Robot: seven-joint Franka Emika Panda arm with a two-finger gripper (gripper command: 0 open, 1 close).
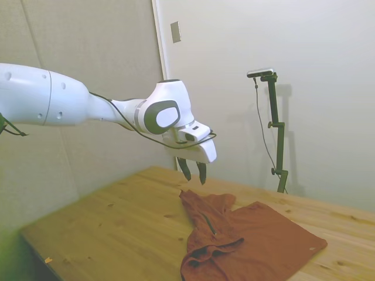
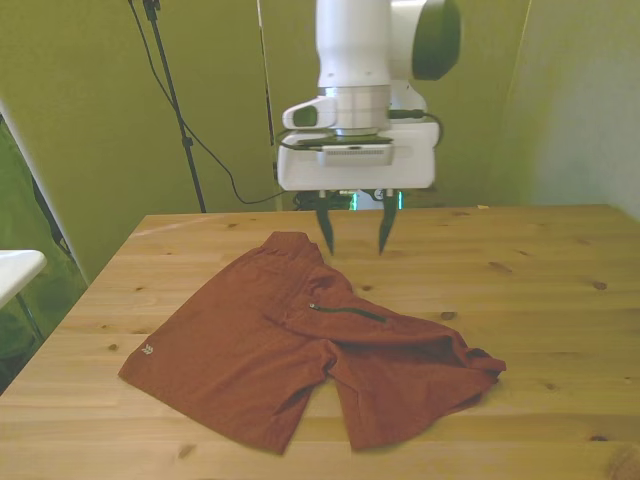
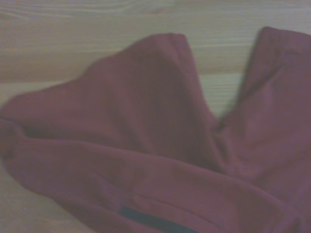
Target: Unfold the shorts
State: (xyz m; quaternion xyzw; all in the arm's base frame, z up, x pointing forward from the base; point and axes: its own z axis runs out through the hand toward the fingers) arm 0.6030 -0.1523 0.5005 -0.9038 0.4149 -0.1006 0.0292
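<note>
The rust-orange shorts (image 2: pixel 300 350) lie rumpled on the wooden table (image 2: pixel 560 300), one part folded over with a dark zipper (image 2: pixel 345 312) across the fold and a small pale tag (image 2: pixel 148 350) near the hem at the front view's left. In the side view the shorts (image 1: pixel 246 240) spread toward the near right. My gripper (image 2: pixel 354 232) hangs open and empty well above the shorts, fingers (image 1: pixel 202 172) pointing down and clear of the fabric. The wrist view shows blurred folds of the shorts (image 3: pixel 146 145) and the dark zipper (image 3: pixel 150 221).
A white object's edge (image 2: pixel 15 270) sits beside the table at the front view's left. Bare wood (image 1: pixel 105 228) extends around the shorts on all sides.
</note>
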